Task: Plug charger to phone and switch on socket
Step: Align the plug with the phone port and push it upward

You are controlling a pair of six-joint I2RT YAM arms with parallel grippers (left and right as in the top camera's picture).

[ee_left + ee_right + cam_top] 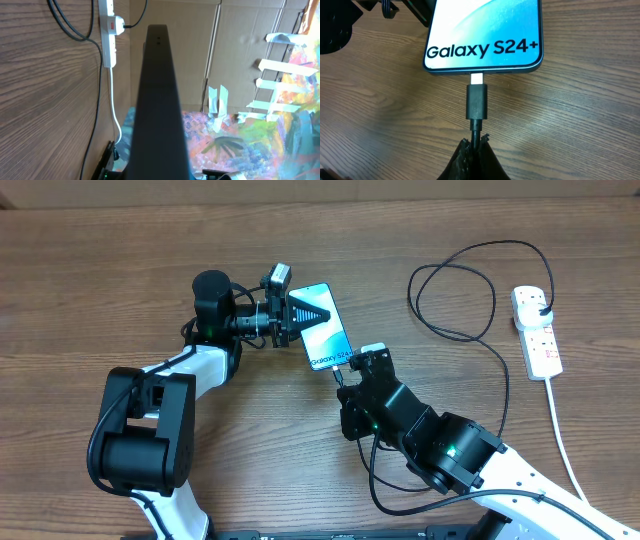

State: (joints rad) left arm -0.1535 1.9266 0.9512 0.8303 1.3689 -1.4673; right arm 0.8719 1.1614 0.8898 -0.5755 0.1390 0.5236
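The right gripper (475, 147) is pinching the thin black charger cable (476, 127) just behind its small black connector (476, 101), with its jaws closed on the cable. The connector is pointing straight ahead of them at the bottom edge of the slim rectangular phone (330, 340), the end of its blue-teal screen printed "Galaxy S24+". The phone is held up over the middle of the brown wooden bench (100, 260). Its long axis is running diagonally from the left gripper (290, 315) toward the right one, and the connector is sitting in line with that axis. The left jaws appear to be clamping the phone's far end and bracing it for the push. The right wrist view is showing the connector's silver tip (477, 78) exposed between the black body and the phone's edge (the overhead view is also showing this beside the gripper). The plug is therefore probably not fully seated, and the next move is likely a short straight push along the axis. The white elongated power strip (538, 332) is lying well apart on the robot's right, nearer the right arm, with the charger's white plug (541, 310) in it. The left wrist view is adding the red-marked switch (114, 23), though a dark slab is filling its centre and cannot be identified.
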